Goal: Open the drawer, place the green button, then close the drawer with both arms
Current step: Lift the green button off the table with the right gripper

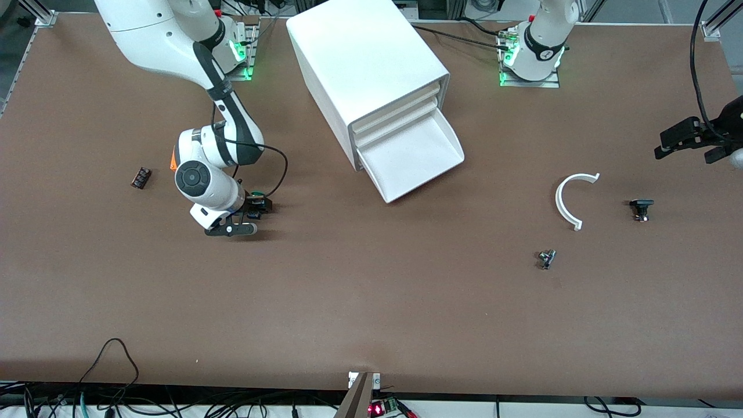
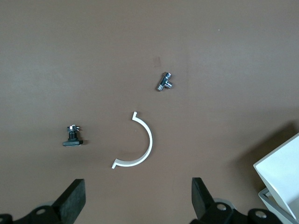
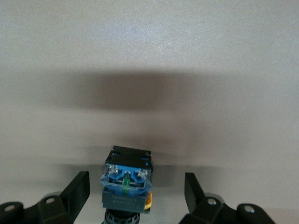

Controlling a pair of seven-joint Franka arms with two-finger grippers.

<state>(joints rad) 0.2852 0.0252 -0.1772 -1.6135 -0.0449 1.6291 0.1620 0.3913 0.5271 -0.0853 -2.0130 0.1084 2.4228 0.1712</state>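
Note:
The white cabinet [image 1: 360, 64] stands at the middle of the table, nearer the arms' bases. Its lowest drawer [image 1: 415, 157] is pulled out and looks empty. The button [image 1: 256, 204] lies on the table toward the right arm's end. In the right wrist view its blue-and-black body [image 3: 127, 179] sits between the fingers with a gap on each side. My right gripper [image 1: 246, 217] is low at the table, open around the button [image 3: 137, 193]. My left gripper [image 1: 667, 145] is open and empty [image 2: 138, 198], up over the table at the left arm's end.
A white curved piece [image 1: 563, 200] [image 2: 145, 144], a black-capped switch [image 1: 641, 208] [image 2: 72, 137] and a small metal fitting [image 1: 546, 258] [image 2: 164, 81] lie toward the left arm's end. A small dark part [image 1: 141, 177] lies toward the right arm's end. An orange object [image 1: 173, 161] shows beside the right arm's wrist.

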